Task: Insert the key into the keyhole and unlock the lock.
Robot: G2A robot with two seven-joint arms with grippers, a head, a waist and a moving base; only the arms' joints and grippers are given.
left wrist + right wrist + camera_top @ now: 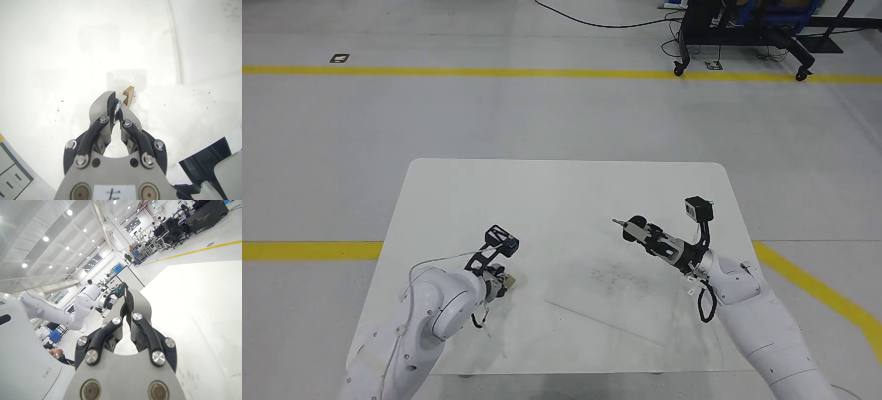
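Observation:
My left gripper (118,97) is shut on the silver shackle (117,107) of a small brass padlock (130,94), whose body sticks out past the fingertips just above the white table. In the top view this gripper (504,284) sits near the table's front left. My right gripper (628,231) is held above the table's right half, pointing toward the left, with a thin silver key (617,222) poking from its tip. In the right wrist view its ridged pads (130,300) are pressed together and hide the key. The two grippers are well apart.
The white table (562,185) has a thin transparent sheet (627,300) lying between the arms near the front. My left arm (88,298) shows farther off in the right wrist view. Yellow lines mark the floor beyond the table edges.

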